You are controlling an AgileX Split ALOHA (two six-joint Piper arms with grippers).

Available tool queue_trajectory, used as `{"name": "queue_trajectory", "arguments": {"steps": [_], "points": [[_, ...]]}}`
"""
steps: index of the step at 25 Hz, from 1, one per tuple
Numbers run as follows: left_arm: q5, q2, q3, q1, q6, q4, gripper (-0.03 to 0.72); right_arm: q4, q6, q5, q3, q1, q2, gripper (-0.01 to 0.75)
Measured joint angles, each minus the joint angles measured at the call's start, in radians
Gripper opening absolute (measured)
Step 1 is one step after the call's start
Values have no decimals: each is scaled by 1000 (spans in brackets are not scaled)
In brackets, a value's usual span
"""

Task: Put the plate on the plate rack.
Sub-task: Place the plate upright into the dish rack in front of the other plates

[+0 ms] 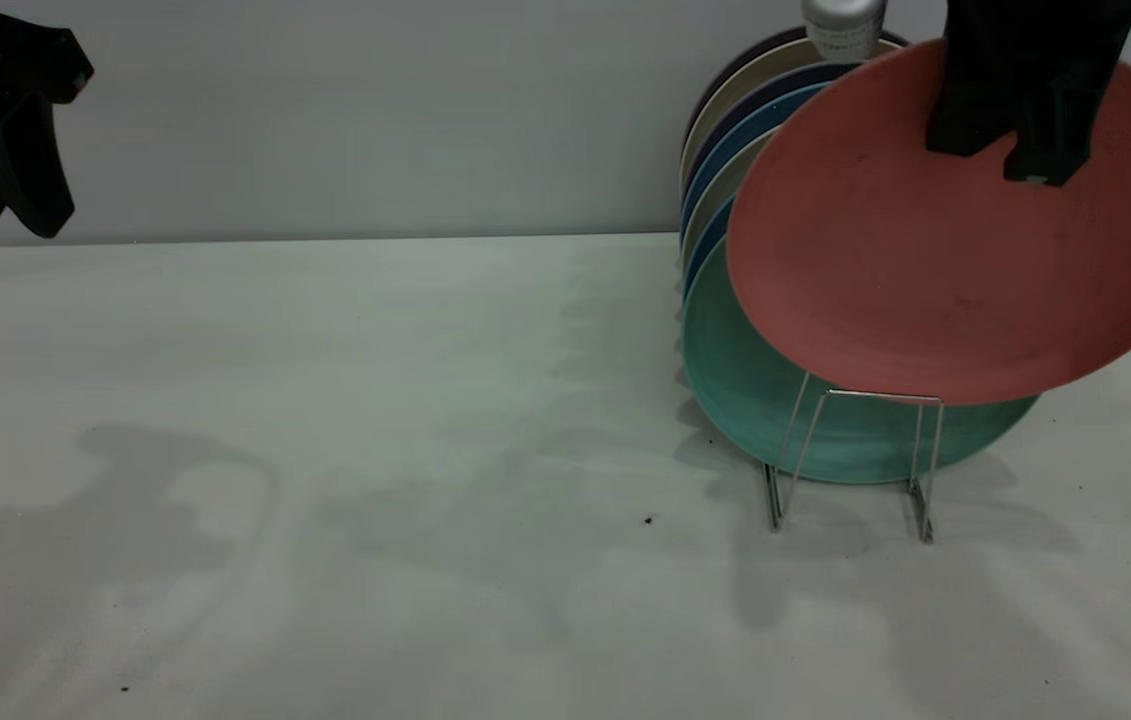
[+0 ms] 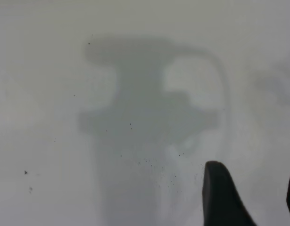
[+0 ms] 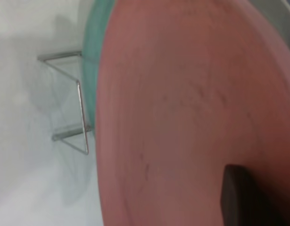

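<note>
My right gripper [image 1: 1010, 140] is shut on the top rim of the salmon-pink plate [image 1: 945, 260], which hangs tilted in the air above the front of the wire plate rack [image 1: 850, 455]. The plate's lower edge is just over the front squared loop. It stands in front of the mint-green plate [image 1: 765, 400]. In the right wrist view the plate [image 3: 182, 108] fills most of the frame, with one dark finger [image 3: 239, 197] on its face and the rack's front loop [image 3: 78, 113] beside it. My left gripper [image 1: 0, 195] is open and empty, parked high at the far left.
The rack holds several upright plates behind the mint-green one [image 3: 90, 70]: blue, cream and dark ones [image 1: 725, 130]. The silver cylinder above them is part of my right arm. The white table [image 1: 325, 450] stretches to the left, and the left wrist view shows only its surface [image 2: 64, 117], the arm's shadow and my left gripper's fingertips.
</note>
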Motion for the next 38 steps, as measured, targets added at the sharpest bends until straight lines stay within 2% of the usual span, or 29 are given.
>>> {"name": "queue_trajectory", "arguments": {"steps": [16,32,35,38], "points": [[0,0,0,0,0,0,373,3,-1,-23,2,2,54,127],[-1,0,0,0,-2,-2,373,-2,-6,-100,2,2,189,130],[-1,0,0,0,-2,-2,373,0,-6,-103,2,2,192,168],[-1,0,0,0,-2,-2,373,23,-6,-107,2,2,193,285]]}}
